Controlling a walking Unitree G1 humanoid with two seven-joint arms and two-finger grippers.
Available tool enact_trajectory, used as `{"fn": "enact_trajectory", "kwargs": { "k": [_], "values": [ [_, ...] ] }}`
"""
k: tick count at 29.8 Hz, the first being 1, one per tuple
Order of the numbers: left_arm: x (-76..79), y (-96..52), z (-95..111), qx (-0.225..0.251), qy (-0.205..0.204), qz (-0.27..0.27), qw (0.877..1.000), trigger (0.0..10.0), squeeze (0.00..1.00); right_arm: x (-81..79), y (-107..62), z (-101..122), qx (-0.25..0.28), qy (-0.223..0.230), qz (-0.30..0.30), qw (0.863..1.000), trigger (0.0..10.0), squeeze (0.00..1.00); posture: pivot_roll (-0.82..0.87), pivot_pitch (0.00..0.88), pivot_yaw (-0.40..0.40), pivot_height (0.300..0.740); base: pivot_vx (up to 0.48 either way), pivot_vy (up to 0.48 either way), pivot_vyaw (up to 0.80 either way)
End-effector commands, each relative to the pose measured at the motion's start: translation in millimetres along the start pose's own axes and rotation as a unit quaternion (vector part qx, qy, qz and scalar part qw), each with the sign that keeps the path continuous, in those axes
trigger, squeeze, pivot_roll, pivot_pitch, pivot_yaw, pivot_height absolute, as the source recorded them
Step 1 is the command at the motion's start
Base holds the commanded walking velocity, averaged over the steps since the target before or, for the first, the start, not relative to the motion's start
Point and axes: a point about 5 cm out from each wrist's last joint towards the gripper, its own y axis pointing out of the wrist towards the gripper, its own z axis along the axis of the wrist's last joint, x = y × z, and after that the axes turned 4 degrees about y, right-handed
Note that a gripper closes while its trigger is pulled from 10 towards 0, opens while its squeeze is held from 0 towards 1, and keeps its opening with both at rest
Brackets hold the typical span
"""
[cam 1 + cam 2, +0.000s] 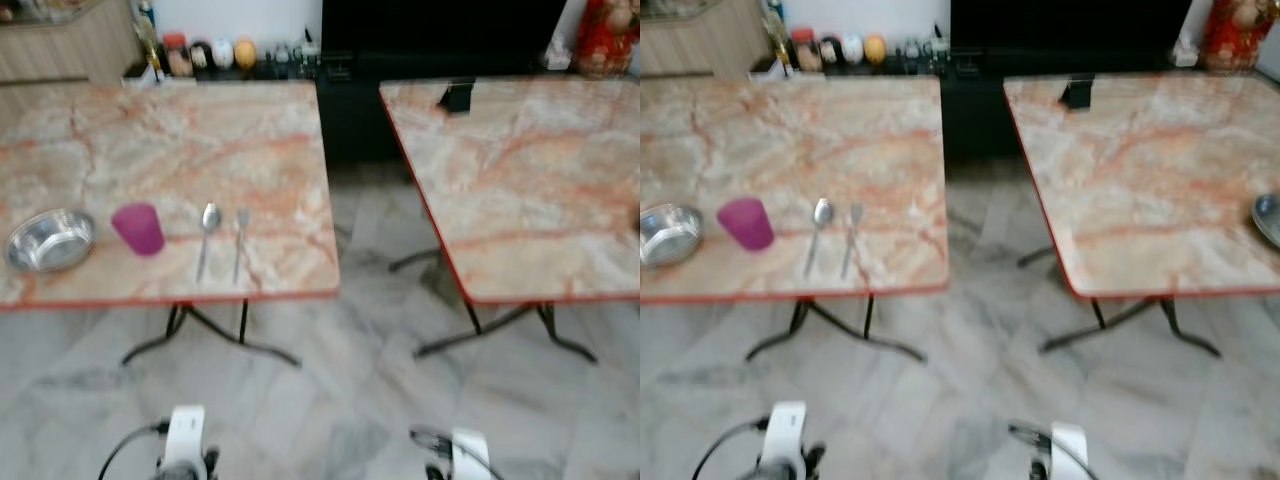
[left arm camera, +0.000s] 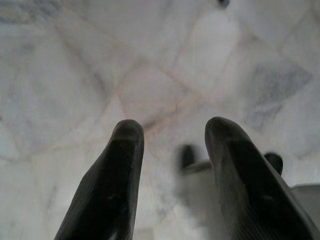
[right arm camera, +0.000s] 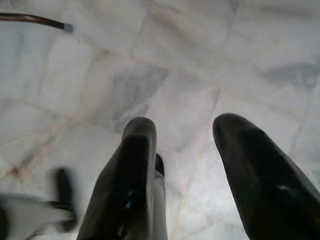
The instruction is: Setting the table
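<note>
The left jaws [image 2: 170, 175] and right jaws [image 3: 185, 175] hang parted and empty above the floor. Bowl [image 1: 50, 240], cup [image 1: 138, 228], spoon [image 1: 207, 238] and fork [image 1: 240, 240] lie well ahead on the left worktop [image 1: 200, 140]. The cutlery is judged stiff, light and slippery; handles are gripped midway.

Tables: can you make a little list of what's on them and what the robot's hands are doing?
left table: metal bowl, pink cup, spoon, fork, in a row along the near edge
spoon and fork: side by side, apart
right table: a small dark object near the far edge, a metal dish at its right edge
left gripper: open, holding nothing, over the marble floor
right gripper: open, holding nothing, over the floor
</note>
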Motion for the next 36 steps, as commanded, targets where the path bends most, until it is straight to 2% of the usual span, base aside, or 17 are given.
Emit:
{"fn": "enact_trajectory", "kwargs": {
  "k": [1, 36],
  "values": [
    [-7.5, -1.9, -9.0, -0.013, -0.003, 0.01, 1.0, 10.0, 0.0, -3.9, 0.6, 1.2, 0.001, 0.002, 0.003, 1.0, 10.0, 0.0, 0.01, 0.0, -0.018, 0.74, 0.0, 0.326, 0.0],
    [-3.9, -2.0, -10.6, -0.014, -0.005, 0.009, 1.0, 10.0, 0.0, -7.7, -0.4, -4.8, -0.012, -0.001, 0.009, 1.0, 10.0, 0.0, 0.02, 0.0, -0.025, 0.74, 0.0, 0.323, 0.0]
  ]
}}
